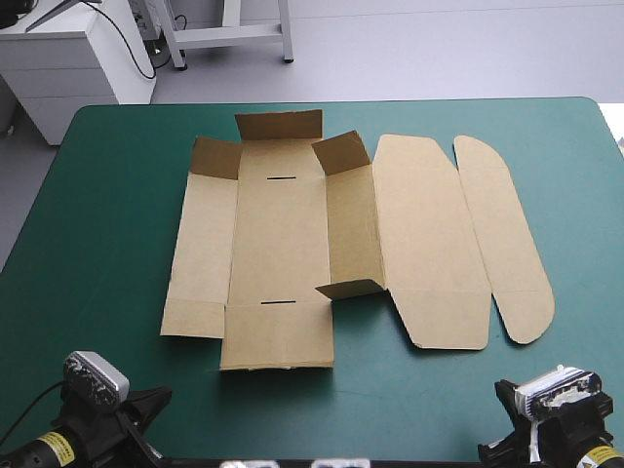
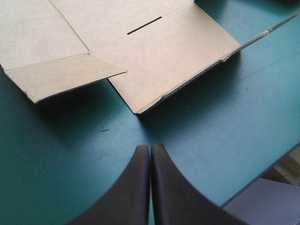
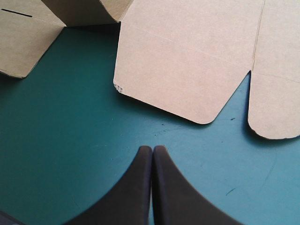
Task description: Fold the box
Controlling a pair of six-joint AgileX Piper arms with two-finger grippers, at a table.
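The brown cut-board box (image 1: 283, 244) is barely folded (twelve o'clock flaps (image 1: 279, 126) raised); left gripper (image 2: 150, 150) and right gripper (image 3: 152, 151), at six o'clock, are each pressed closed, empty.

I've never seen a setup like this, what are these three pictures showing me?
A robot with two arms sits at a table with a teal-green cover. One picture looks down from above and behind it; the other two come from cameras on its wrists, looking along each claw. On the table lies the box, a cut sheet of brown board, mostly flat with a few flaps raised. The left claw and right claw are both shut, hold nothing, and sit short of the board's near edge.
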